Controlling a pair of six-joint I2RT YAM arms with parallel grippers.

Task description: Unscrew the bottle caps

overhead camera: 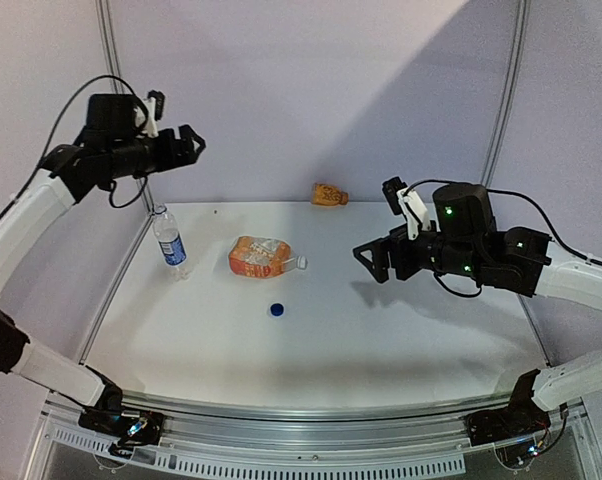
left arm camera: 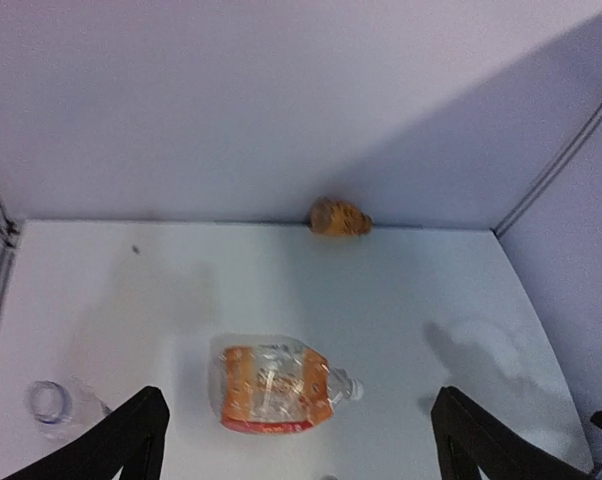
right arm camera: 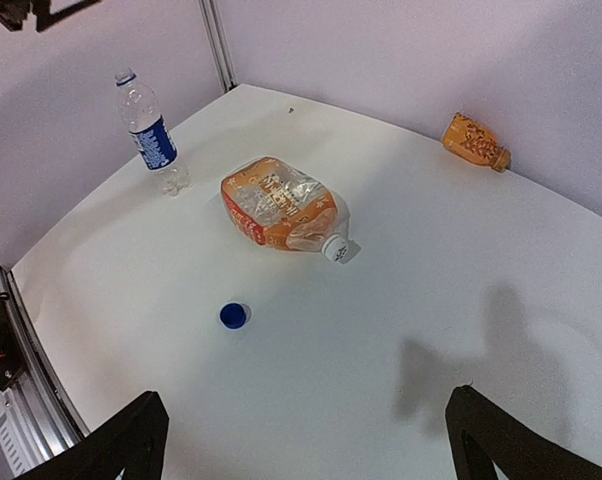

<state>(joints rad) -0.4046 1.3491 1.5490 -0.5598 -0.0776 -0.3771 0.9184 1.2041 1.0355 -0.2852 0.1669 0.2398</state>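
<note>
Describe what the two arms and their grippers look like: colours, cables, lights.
The left arm and right arm have white link shells with black joints. Each wrist carries a boxy black housing, a white bracket and a looping black cable. The left gripper and right gripper are black, with two angular fingers. Small green lights dot the right arm's housing.

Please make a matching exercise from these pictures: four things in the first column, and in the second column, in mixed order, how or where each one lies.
Things:
1. slim water bottle
2. orange-label bottle
3. dark blue cap
4. small orange bottle

States:
a. lies against the back wall
b. stands upright with no cap on it
c. lies on its side with its white cap on
d. lies loose, apart from every bottle

Pairs: 1-b, 2-c, 3-d, 4-a
</note>
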